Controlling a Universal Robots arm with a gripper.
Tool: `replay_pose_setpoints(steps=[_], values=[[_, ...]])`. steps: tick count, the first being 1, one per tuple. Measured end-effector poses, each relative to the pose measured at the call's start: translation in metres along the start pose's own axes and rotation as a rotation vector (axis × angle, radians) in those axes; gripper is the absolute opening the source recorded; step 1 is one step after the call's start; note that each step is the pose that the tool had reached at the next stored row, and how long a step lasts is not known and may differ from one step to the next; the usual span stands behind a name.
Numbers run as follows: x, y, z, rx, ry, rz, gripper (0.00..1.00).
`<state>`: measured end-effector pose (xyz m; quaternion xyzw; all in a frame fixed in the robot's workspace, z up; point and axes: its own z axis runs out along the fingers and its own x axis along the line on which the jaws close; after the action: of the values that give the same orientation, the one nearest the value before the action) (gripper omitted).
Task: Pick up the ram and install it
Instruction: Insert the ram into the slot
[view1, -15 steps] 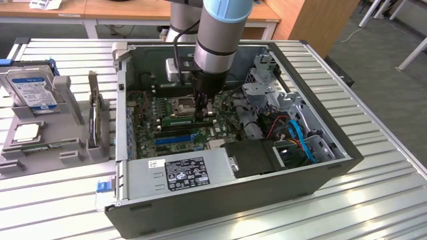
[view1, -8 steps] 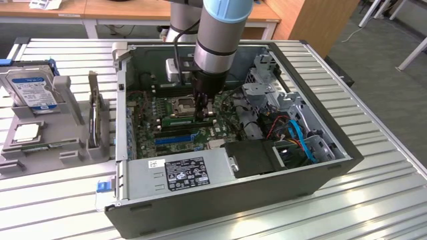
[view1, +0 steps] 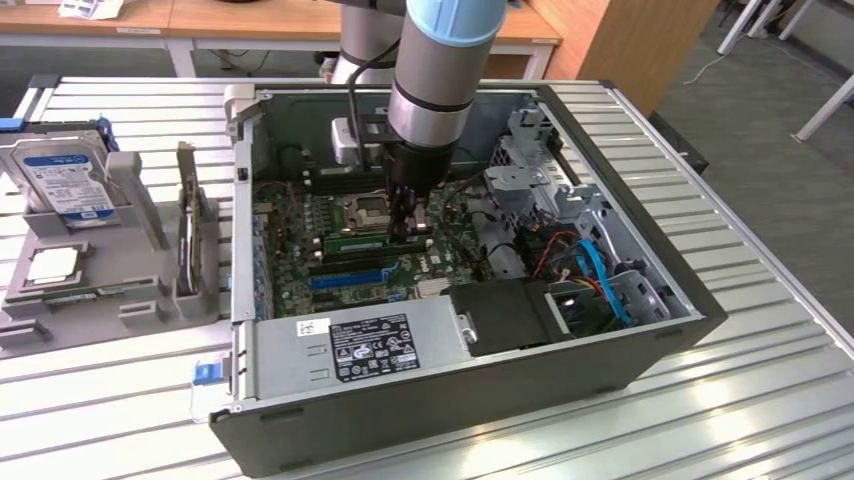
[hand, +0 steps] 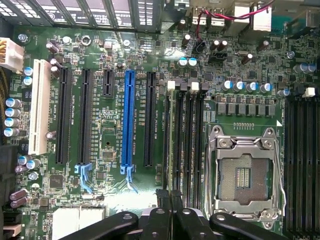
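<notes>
The install step is in hand. The claw (view1: 407, 228) (hand: 171, 200) is down inside the open computer case (view1: 681, 290), fingers pressed close together and, as far as I can judge, pinching the top edge of the ram (view1: 371, 242). The ram sits at the black memory slots (hand: 189, 145), just beside the empty processor socket (hand: 243, 177). Seating it calls for keeping the stick square to its slot and pressing down evenly. The case lies on a slatted metal desk (view1: 747, 400), with a hard drive (view1: 67, 180) at the exterior view's left. Grey floor (view1: 761, 120) lies beyond.
</notes>
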<state>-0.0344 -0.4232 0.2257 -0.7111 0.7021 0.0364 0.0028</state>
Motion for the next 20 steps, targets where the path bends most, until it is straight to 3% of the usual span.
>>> replay_pose_setpoints(steps=[20], values=[[0.0001, -0.0001, 0.0020, -0.0001, 0.0002, 0.000, 0.12]])
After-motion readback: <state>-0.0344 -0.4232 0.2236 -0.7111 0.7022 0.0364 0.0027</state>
